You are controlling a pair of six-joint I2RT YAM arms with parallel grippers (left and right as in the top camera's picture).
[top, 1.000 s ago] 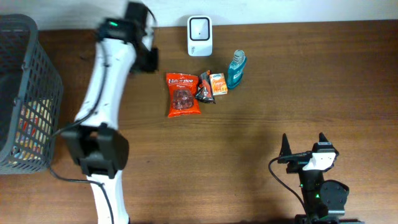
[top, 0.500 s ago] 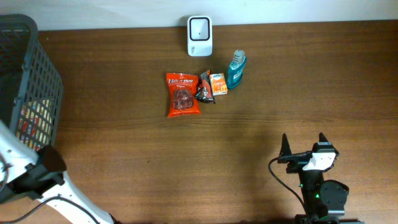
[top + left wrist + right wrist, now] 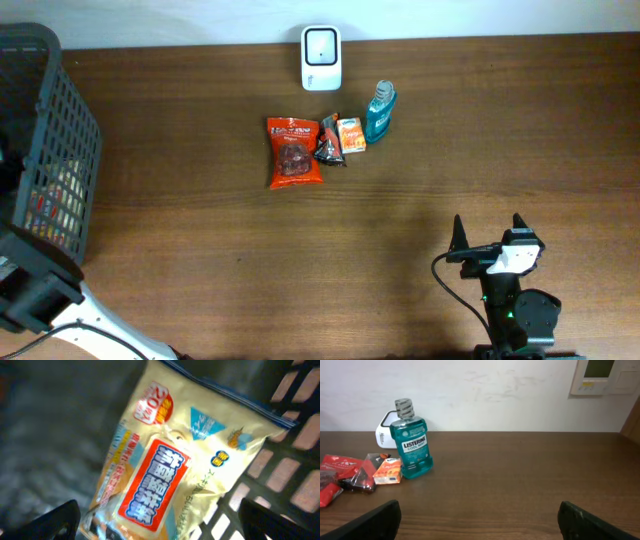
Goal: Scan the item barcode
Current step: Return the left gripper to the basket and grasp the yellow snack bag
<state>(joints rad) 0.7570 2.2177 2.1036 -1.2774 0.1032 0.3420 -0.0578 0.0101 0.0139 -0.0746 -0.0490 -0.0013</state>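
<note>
A yellow snack packet (image 3: 165,455) with a red and blue label lies in the basket, filling the left wrist view. My left gripper (image 3: 162,521) hangs open just above it, one dark finger (image 3: 62,517) on each side of the packet's lower end, without gripping it. No barcode shows on the packet's upper face. The white scanner (image 3: 321,58) stands at the table's back edge. My right gripper (image 3: 487,235) rests open at the front right, with bare wood between its fingers (image 3: 375,522).
The dark mesh basket (image 3: 55,130) stands at the table's left end. Near the scanner lie a red packet (image 3: 293,152), a small black packet (image 3: 329,148), an orange box (image 3: 351,134) and a teal mouthwash bottle (image 3: 379,112).
My left arm has swung from the back of the table near the scanner over to the basket at the left, and its jaws have opened. The right arm has not moved.
</note>
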